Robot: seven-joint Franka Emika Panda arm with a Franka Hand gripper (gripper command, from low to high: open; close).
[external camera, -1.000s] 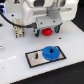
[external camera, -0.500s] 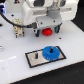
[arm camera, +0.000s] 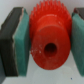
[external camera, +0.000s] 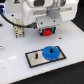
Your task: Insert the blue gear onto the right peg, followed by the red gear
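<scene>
Clamped between my gripper's (arm camera: 46, 39) two teal pads (arm camera: 21, 37) is the red gear (arm camera: 48, 36); the wrist view shows both pads pressing against its sides, so I take the hold as firm. From the exterior view I see the gear (external camera: 48, 32) under the arm, still resting on the white table (external camera: 15, 70) and well apart from the grey plate (external camera: 35, 61).

As I judge it, the first half of the job is done: the blue gear (external camera: 50, 52) lies flat on the plate at the end toward the exterior view's right, where the right peg is (the peg's tip shows through the disc's centre hole, so the gear is seated on it). The other pin (external camera: 37, 55) stands bare at the plate's other end. What is left is carrying the red gear over, lining it up above the blue one and lowering it on.

On orientation, the wrist camera looks nearly straight down the red gear's centre hole, with the toothed rim showing behind the hub. So its bore axis seems to run roughly vertical, hub end toward the camera.
</scene>
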